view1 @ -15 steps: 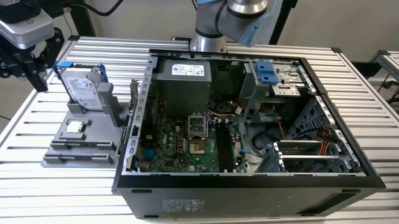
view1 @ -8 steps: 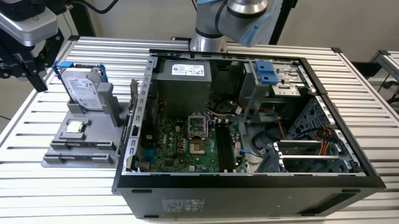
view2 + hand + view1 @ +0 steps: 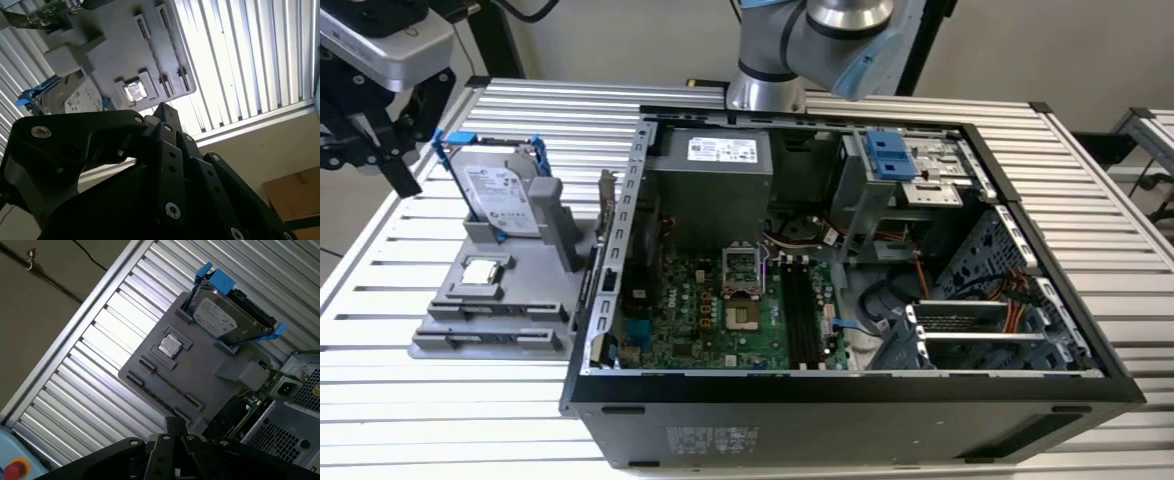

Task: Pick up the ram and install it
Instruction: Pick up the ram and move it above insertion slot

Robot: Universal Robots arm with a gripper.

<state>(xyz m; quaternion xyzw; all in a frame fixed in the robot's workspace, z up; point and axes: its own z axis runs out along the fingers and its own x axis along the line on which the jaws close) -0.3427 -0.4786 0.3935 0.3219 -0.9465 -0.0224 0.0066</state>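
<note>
So the ram is parked on edge in the long slots at the front end of the holder. It's away from the holder's tall block, and the drive and cpu sit further across the same holder. The gripper hangs up above the holder, out past its drive end and well apart from the ram, and it looks clenched shut on nothing. Handling-wise, I'd guess the stick is really light and stiff but thin, so it won't forgive bending or twisting. I'd take it across the flat faces near the middle of the top edge, stay off the contact edge, and squeeze gently since bare board is a bit slick.
</note>
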